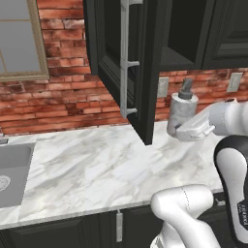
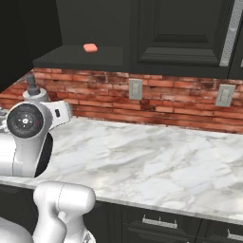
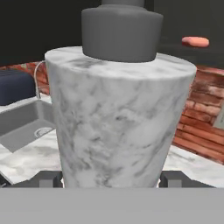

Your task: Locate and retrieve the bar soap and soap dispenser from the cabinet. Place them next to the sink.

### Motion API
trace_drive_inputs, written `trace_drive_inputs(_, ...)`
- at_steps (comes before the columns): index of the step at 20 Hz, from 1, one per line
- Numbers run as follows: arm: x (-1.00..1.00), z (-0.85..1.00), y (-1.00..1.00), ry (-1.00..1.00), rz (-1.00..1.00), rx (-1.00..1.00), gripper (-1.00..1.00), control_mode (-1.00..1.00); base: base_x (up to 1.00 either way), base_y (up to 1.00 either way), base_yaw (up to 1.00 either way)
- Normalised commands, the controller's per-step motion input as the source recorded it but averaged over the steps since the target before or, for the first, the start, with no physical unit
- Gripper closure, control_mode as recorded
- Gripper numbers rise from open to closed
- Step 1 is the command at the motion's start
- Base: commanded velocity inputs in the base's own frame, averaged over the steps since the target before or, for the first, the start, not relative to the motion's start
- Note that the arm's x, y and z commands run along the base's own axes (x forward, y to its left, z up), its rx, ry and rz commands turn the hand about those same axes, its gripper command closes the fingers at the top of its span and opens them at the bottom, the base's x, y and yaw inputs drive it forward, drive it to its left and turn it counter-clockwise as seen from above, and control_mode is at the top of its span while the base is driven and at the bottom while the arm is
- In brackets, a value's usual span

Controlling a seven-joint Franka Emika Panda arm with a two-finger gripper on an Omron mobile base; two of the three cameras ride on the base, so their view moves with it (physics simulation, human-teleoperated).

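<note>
The pincer is clamped on the squat grey speckled soap dispenser with a dark pump top, held upright above the white marble table. The salmon-pink bar soap lies on the black cabinet shelf. The writing FRANKA is legible on the robot arm.

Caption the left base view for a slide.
The hand holds the soap dispenser above the marble counter, beside the open cabinet.

Rendered home kitchen: marble table over black base cabinets, brick wall with outlets, steel sink, window, and open black wall cabinet.
</note>
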Motion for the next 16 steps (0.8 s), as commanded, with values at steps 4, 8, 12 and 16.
trace_drive_inputs(4,0.0,-0.52,0.11,0.0,0.14,-0.07,1.0,-1.0,0.0,0.0,0.0)
trace_drive_inputs(8,0.16,-0.35,0.04,-0.04,0.05,-0.12,1.0,-1.0,0.0,0.0,0.0)
trace_drive_inputs(12,0.23,-0.45,0.03,-0.04,0.03,-0.1,1.0,-1.0,0.0,0.0,0.0)
trace_drive_inputs(16,0.38,-0.45,0.15,0.02,0.04,-0.03,1.0,-1.0,0.0,0.0,0.0)
